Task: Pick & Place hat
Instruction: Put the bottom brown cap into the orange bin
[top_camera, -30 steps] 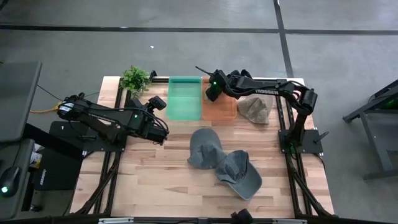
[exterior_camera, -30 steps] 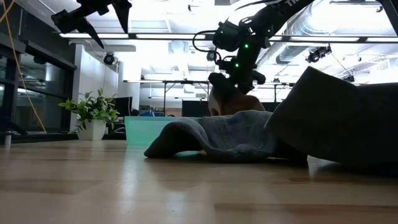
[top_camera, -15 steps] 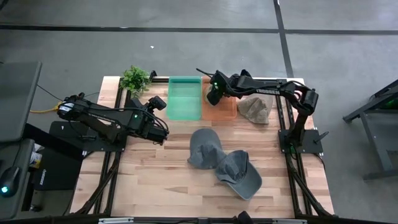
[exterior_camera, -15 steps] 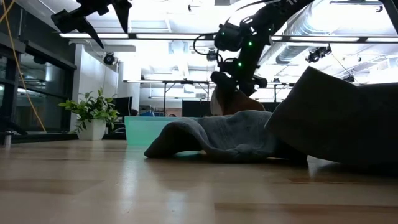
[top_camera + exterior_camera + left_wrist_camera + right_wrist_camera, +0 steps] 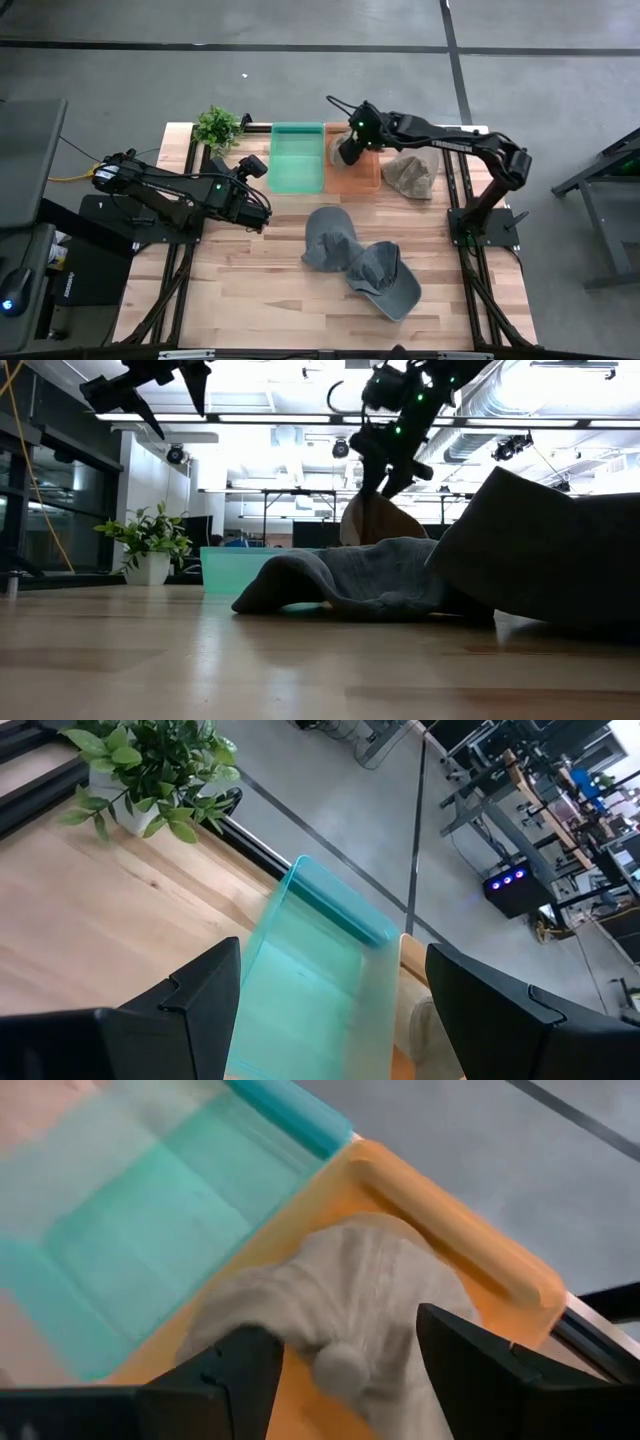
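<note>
Hat [image 5: 350, 1295], beige, now lies released in the orange bin [image 5: 352, 176] at the table's far side, since the right end effector [image 5: 342, 155] has lifted clear with fingers spread and empty, completing this placement; left end effector [image 5: 262, 212] waits open.

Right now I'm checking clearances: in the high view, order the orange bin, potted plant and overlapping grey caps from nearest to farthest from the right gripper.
From the right gripper:
1. Orange bin: directly beneath it, at the table's back.
2. Grey caps: toward the table's front.
3. Potted plant: far back-left corner.
</note>
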